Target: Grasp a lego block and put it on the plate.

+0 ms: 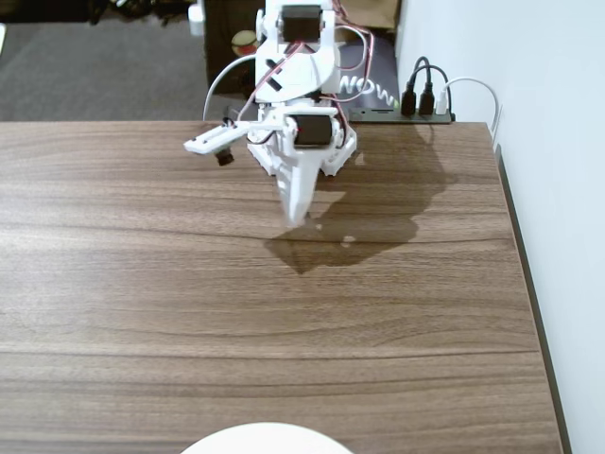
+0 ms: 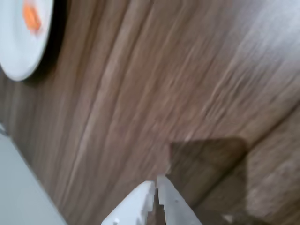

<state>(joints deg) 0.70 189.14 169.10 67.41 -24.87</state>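
The orange lego block (image 2: pixel 31 17) lies on the white plate (image 2: pixel 21 51) at the top left of the blurred wrist view. In the fixed view only the plate's far rim (image 1: pixel 266 437) shows at the bottom edge, and the block is out of view there. My white gripper (image 1: pixel 297 216) hangs over the far middle of the wooden table, pointing down, far from the plate. In the wrist view its fingertips (image 2: pixel 156 185) stand nearly together with nothing between them, so the gripper (image 2: pixel 156 185) is shut and empty.
A black power strip with plugged cables (image 1: pixel 423 102) sits at the table's back edge, right of the arm's base. The table's right edge (image 1: pixel 527 284) runs beside a white wall. The gripper's shadow (image 1: pixel 312 251) falls on bare wood.
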